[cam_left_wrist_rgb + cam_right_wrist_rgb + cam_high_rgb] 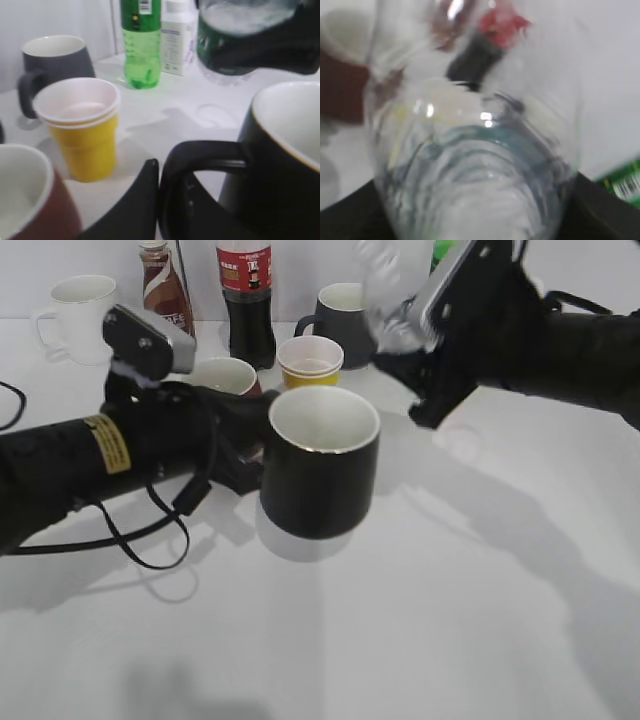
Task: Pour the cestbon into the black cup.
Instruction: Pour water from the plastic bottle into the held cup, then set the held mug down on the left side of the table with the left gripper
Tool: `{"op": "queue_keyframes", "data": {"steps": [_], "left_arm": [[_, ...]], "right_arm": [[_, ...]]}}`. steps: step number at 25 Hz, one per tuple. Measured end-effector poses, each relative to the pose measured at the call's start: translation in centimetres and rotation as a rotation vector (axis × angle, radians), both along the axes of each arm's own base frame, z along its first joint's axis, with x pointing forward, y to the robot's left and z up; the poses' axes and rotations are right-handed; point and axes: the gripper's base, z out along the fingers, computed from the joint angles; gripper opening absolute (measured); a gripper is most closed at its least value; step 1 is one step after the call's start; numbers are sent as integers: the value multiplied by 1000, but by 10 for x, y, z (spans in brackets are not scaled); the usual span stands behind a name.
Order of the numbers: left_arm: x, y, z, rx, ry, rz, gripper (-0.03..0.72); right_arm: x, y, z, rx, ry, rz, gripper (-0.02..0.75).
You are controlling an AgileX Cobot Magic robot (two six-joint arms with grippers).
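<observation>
On the white table (450, 620), the left gripper (150, 200) clamps the glossy black cup (320, 465) by its handle; above its rim, the right gripper (425, 335) grips the clear ribbed cestbon (475, 170).

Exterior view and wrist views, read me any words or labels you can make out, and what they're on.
None can be read.
Dark cola bottle with red label: white writing, blurred.
Brown drink bottle: white lettering, too small.
Yellow sticker on left arm: unreadable.
Bright green soda bottle: barcode only.
White bottle: blurred print.
</observation>
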Motion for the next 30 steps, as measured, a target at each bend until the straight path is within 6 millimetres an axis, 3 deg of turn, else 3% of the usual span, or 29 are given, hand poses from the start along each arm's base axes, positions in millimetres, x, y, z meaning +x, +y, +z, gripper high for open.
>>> {"op": "queue_keyframes", "data": {"steps": [5, 10, 14, 18, 21, 24, 30], "left_arm": [[8, 25, 23, -43, -96, 94, 46], [24, 71, 47, -99, -163, 276, 46], [37, 113, 50, -107, -170, 438, 46], [43, 147, 47, -84, -147, 561, 46], [50, 166, 35, -79, -121, 624, 46], [60, 178, 5, -73, -64, 658, 46], [70, 182, -43, -90, -35, 673, 46]], "right_arm": [[10, -16, 3, 213, 101, -215, 474], [11, -44, -13, 265, 173, -339, 474], [9, -63, -23, 297, 205, -401, 474], [7, -64, -25, 304, 209, -405, 474], [7, -64, -24, 310, 202, -402, 474], [7, -64, -23, 317, 196, -398, 474], [7, -64, -23, 318, 195, -397, 474]]}}
